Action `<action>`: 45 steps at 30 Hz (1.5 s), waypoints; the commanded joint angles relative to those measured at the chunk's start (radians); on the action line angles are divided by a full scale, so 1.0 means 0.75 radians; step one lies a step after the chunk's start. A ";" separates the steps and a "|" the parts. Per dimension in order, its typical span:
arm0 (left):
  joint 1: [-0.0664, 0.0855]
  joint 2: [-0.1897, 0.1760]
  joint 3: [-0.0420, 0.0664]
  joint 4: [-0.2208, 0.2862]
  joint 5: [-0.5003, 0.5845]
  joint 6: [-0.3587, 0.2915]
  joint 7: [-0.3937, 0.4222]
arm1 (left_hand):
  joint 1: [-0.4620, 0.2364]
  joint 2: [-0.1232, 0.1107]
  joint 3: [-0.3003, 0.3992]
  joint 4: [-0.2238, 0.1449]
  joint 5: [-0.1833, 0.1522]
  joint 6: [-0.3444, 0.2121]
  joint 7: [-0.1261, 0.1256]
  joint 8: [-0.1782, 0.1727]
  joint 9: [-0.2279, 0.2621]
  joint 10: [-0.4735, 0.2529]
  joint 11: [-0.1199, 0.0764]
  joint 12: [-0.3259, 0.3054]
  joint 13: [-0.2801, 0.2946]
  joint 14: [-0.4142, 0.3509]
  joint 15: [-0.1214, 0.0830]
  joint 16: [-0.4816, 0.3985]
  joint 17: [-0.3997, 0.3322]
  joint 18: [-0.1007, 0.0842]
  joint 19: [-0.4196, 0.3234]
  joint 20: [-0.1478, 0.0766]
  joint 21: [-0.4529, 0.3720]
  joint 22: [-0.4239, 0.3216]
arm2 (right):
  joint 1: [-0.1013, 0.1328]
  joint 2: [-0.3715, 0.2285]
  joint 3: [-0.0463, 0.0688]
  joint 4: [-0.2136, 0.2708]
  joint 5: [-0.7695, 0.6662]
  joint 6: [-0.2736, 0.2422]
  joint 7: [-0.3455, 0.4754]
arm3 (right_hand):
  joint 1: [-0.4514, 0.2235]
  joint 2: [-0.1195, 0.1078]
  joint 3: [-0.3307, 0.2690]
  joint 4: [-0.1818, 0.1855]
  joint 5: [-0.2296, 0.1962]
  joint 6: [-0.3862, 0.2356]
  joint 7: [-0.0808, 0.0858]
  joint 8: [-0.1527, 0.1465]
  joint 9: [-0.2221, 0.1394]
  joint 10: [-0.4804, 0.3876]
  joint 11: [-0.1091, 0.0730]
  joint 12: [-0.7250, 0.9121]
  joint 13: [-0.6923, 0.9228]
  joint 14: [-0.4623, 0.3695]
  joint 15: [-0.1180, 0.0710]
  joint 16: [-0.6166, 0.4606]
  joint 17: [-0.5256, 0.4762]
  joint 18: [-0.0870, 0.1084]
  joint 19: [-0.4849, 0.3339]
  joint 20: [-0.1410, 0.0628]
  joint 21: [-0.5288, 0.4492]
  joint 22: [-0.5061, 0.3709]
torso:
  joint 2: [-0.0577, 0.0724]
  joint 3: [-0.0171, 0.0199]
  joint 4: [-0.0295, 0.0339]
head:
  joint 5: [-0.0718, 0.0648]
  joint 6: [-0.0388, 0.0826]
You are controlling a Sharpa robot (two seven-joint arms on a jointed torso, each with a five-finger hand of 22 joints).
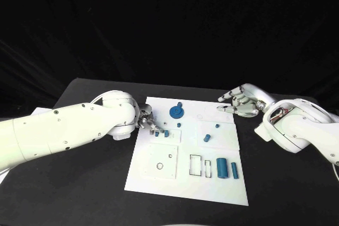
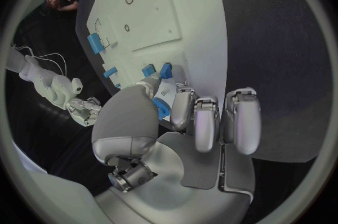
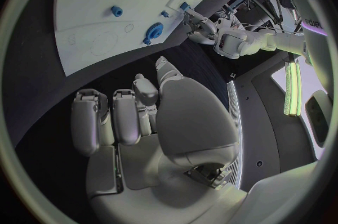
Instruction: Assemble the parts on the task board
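The white task board [image 1: 212, 187] lies in the middle of the black table. My left hand [image 1: 147, 120] hovers at its left edge, and the left wrist view shows a round blue part [image 2: 161, 107] lying on the board beyond thumb and finger. Just ahead of those fingers, two short blue parts [image 1: 156, 134] [image 1: 166, 133] stand on the board. That round blue part [image 1: 177, 111] lies near the far edge. Two blue cylinders [image 1: 222, 167] [image 1: 233, 170] lie at the right front. My right hand [image 1: 239, 102] hangs off the board's far right corner, fingers loosely bent and holding nothing.
Small blue pieces [image 1: 179, 124] [image 1: 217, 125] [image 1: 207, 137] sit in the board's middle. Outlined recesses [image 1: 196, 165] and a round hole [image 1: 159, 165] mark the near half. Bare black table lies on both sides of the board.
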 commanded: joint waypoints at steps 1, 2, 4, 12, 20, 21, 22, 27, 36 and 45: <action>-0.005 -0.018 -0.003 0.005 0.024 -0.105 -0.028 | -0.002 0.016 -0.021 0.014 0.001 -0.015 0.008 -0.013 -0.002 -0.014 0.001 -0.026 -0.023 0.138 -0.009 0.004 0.351 -0.009 0.094 -0.011 -0.033 0.236 | 0.000 0.003 0.000 -0.002 -0.009 0.008 0.003 | -0.004 0.009 -0.006 -0.001 0.006 0.010 -0.003 0.002 0.001 0.000 -0.007 -0.003 -0.002 0.060 -0.007 -0.008 -0.002 0.012 -0.010 -0.001 -0.005 -0.001 | 0.000 -0.0010 0.0000 | -0.001 0.001; -0.005 -0.023 -0.002 0.006 0.039 -0.137 -0.017 | -0.001 0.021 -0.028 0.022 0.002 -0.026 0.011 -0.016 -0.003 -0.024 0.003 -0.040 -0.038 0.138 -0.009 0.004 0.351 -0.005 0.087 -0.011 -0.049 0.219 | 0.000 0.003 0.000 -0.003 -0.009 0.008 0.003 | -0.004 0.009 -0.006 -0.001 0.006 0.010 -0.003 0.002 0.001 0.000 -0.007 -0.003 -0.002 0.060 -0.007 -0.008 -0.002 0.012 -0.010 -0.001 -0.005 -0.001 | 0.000 0.0000 0.0005 | -0.002 0.000; -0.005 -0.032 -0.002 0.008 0.070 -0.196 0.006 | -0.003 0.028 -0.043 0.036 0.003 -0.045 0.018 -0.020 -0.003 -0.048 0.008 -0.074 -0.074 0.138 -0.007 0.004 0.351 0.003 0.077 -0.010 -0.074 0.193 | 0.000 0.003 0.000 -0.003 -0.009 0.008 0.003 | -0.004 0.009 -0.006 -0.001 0.006 0.010 -0.003 0.002 0.001 0.000 -0.007 -0.003 -0.002 0.060 -0.007 -0.008 -0.002 0.012 -0.010 -0.001 -0.005 -0.001 | 0.000 0.0007 0.0004 | -0.003 0.000; -0.004 -0.049 -0.002 0.000 0.196 -0.378 0.153 | -0.059 0.068 -0.104 0.042 0.009 -0.150 0.059 -0.065 -0.034 -0.278 0.042 -0.425 -0.429 0.129 0.019 -0.015 0.326 0.066 -0.029 0.010 -0.340 -0.071 | 0.000 0.004 0.000 -0.005 -0.009 0.007 0.002 | -0.006 0.009 -0.010 0.000 0.006 0.009 -0.003 0.002 0.001 0.001 -0.007 -0.002 -0.001 0.060 -0.007 -0.008 -0.001 0.012 -0.010 -0.002 -0.006 -0.001 | 0.000 0.0006 0.0003 | -0.006 0.002; -0.004 -0.047 -0.002 -0.034 0.341 -0.474 0.296 | 0.017 0.024 -0.243 0.032 0.011 -0.309 0.153 -0.157 -0.133 -0.552 0.130 -0.775 -0.752 -0.010 0.091 -0.360 -0.031 0.179 -0.224 0.077 -1.001 -0.671 | 0.000 0.007 0.000 -0.009 -0.009 0.009 0.001 | -0.006 0.009 -0.010 0.000 0.006 0.009 -0.003 0.002 0.001 0.001 -0.007 -0.002 -0.001 0.060 -0.007 -0.008 -0.001 0.012 -0.010 -0.002 -0.006 -0.001 | 0.000 0.0011 -0.0003 | -0.009 0.008; -0.004 -0.043 -0.003 -0.038 0.328 -0.484 0.316 | 0.104 0.017 -0.248 0.009 0.011 -0.307 0.156 -0.156 -0.145 -0.556 0.133 -0.788 -0.771 -0.040 0.095 -0.432 -0.096 0.196 -0.255 0.082 -1.113 -0.769 | 0.000 0.007 0.000 -0.009 -0.009 0.009 0.001 | -0.006 0.009 -0.010 0.000 0.006 0.009 -0.003 0.002 0.001 0.001 -0.007 -0.002 -0.001 0.060 -0.007 -0.008 -0.001 0.012 -0.010 -0.002 -0.006 -0.001 | 0.000 0.0010 0.0001 | -0.009 0.010; -0.004 -0.040 -0.003 -0.039 0.307 -0.492 0.334 | 0.205 0.019 -0.231 -0.031 0.012 -0.314 0.157 -0.162 -0.158 -0.557 0.137 -0.797 -0.786 -0.054 0.097 -0.469 -0.127 0.202 -0.267 0.084 -1.169 -0.818 | 0.000 0.007 0.000 -0.009 -0.009 0.009 0.001 | -0.006 0.009 -0.010 0.000 0.006 0.009 -0.003 0.002 0.001 0.001 -0.007 -0.002 -0.001 0.060 -0.007 -0.008 -0.001 0.012 -0.010 -0.002 -0.006 -0.001 | 0.000 0.0008 0.0006 | -0.010 0.011; -0.012 -0.015 -0.012 -0.037 0.097 -0.537 0.508 | 0.548 0.040 -0.091 -0.150 0.012 -0.366 0.185 -0.265 -0.273 -0.670 0.166 -0.993 -0.948 -0.220 0.121 -0.820 -0.429 0.202 -0.302 0.102 -1.286 -0.900 | 0.000 0.008 0.000 -0.009 -0.009 0.009 0.002 | -0.006 0.009 -0.010 0.000 0.006 0.009 -0.003 0.002 0.001 0.001 -0.007 -0.002 -0.001 0.060 -0.007 -0.008 -0.001 0.012 -0.010 -0.002 -0.006 -0.001 | 0.000 0.0002 0.0007 | -0.014 0.016; -0.045 0.036 -0.025 -0.032 -0.312 -0.630 0.761 | 0.679 -0.075 0.055 -0.174 0.010 -0.213 0.164 -0.471 -0.523 -0.575 0.171 -1.284 -1.289 -0.217 0.123 -1.042 -0.607 0.204 -0.239 0.102 -1.379 -0.974 | 0.000 0.011 0.000 -0.010 -0.009 0.007 0.005 | -0.005 0.009 -0.010 0.000 0.007 0.009 -0.003 0.001 0.001 0.000 -0.007 -0.003 -0.002 0.060 -0.007 -0.009 -0.002 0.012 -0.010 -0.002 -0.006 -0.001 | 0.002 -0.0003 -0.0027 | -0.024 0.026; -0.062 0.084 -0.030 -0.047 -0.569 -0.581 0.765 | 0.634 -0.113 0.054 -0.155 0.008 -0.090 0.149 -0.580 -0.628 -0.493 0.157 -1.404 -1.427 0.049 0.098 -0.412 -0.086 0.126 0.002 0.076 -0.841 -0.504 | 0.000 0.011 0.000 -0.008 -0.009 0.006 0.006 | -0.005 0.009 -0.010 0.000 0.007 0.009 -0.003 0.001 0.001 0.000 -0.007 -0.003 -0.002 0.060 -0.007 -0.009 -0.002 0.012 -0.010 -0.002 -0.006 -0.001 | 0.004 -0.0005 -0.0005 | -0.035 0.030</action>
